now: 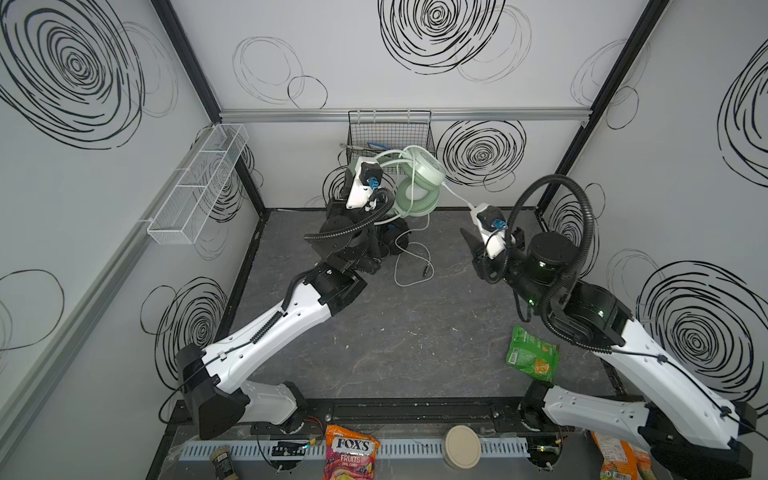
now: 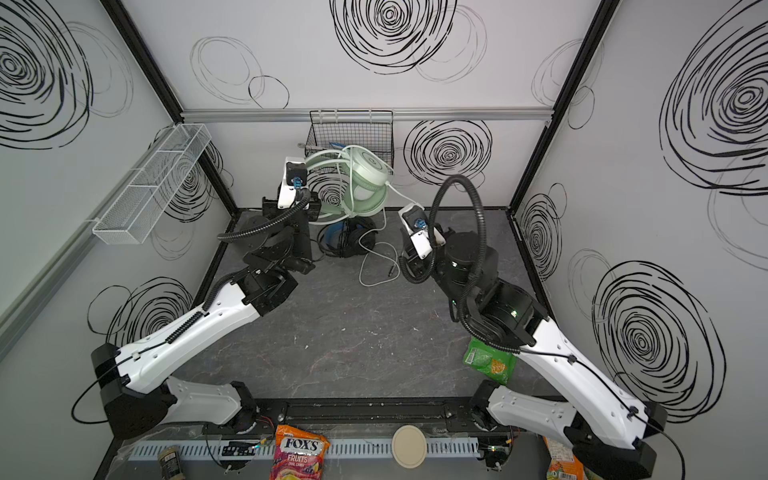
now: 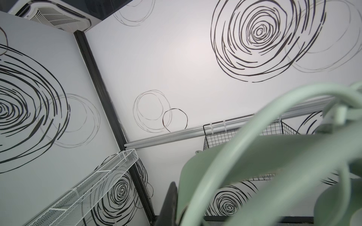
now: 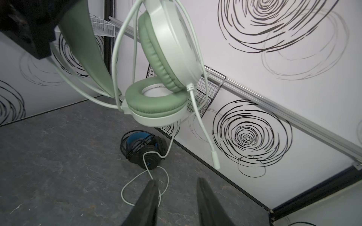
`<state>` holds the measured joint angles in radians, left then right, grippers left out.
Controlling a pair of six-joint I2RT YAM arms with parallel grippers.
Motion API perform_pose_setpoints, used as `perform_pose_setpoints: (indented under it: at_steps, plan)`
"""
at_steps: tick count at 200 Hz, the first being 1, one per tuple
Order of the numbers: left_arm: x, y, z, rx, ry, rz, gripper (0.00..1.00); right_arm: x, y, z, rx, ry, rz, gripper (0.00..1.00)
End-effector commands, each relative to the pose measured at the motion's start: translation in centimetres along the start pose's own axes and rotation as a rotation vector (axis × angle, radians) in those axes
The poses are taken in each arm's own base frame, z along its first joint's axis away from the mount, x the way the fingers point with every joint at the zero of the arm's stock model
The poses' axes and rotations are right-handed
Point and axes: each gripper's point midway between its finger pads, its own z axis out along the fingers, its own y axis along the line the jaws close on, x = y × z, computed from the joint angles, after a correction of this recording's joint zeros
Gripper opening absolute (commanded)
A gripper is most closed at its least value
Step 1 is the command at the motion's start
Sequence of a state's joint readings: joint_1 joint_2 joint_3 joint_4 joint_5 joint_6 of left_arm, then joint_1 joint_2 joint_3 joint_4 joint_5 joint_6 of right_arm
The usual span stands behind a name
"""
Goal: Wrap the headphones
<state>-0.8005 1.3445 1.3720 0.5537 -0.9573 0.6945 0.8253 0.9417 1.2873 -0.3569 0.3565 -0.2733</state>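
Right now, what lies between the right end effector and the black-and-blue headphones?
A loop of pale whitish cable on dark tabletop, in the right wrist view.

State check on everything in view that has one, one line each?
green headset, in the air, held by its headband.
cable, some turns round the green headset, tail in a loose loop on the table.
black headset, wrapped, lying on the table.
left hand, shut on the green headset.
right hand, open, holding nothing.
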Motion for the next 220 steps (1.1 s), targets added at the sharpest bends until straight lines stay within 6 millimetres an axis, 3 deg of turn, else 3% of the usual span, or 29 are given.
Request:
perform_pose_setpoints:
  at_steps: [1, 36, 67, 115, 167, 220]
  plan:
    - [-5.1, 4.1, -0.8, -0.028, -0.116, -0.213, 0.0, -1.6, -0.9, -1.9, -0.055, -0.154, 0.149, 0.52]
    - [-6.3, 3.6, -1.0, 0.044, -0.108, -0.224, 0.0, 1.9, -1.8, -2.7, -0.077, -0.163, 0.356, 0.68]
    - [-7.3, 3.3, -1.5, 0.12, -0.093, -0.263, 0.0, 6.5, -0.3, -1.5, -0.178, -0.122, 0.484, 0.77]
    - [-7.8, 2.6, -2.6, 0.247, -0.028, -0.331, 0.0, 9.9, -1.2, 0.2, -0.266, -0.155, 0.576, 0.85]
    - [-9.6, 1.8, -4.0, 0.34, 0.036, -0.341, 0.0, 11.5, 2.6, 0.6, -0.422, -0.138, 0.449, 0.85]
    - [-10.2, -0.3, -5.1, 0.479, 0.109, -0.367, 0.0, 10.9, 1.6, 1.2, -0.363, -0.175, 0.413, 0.86]
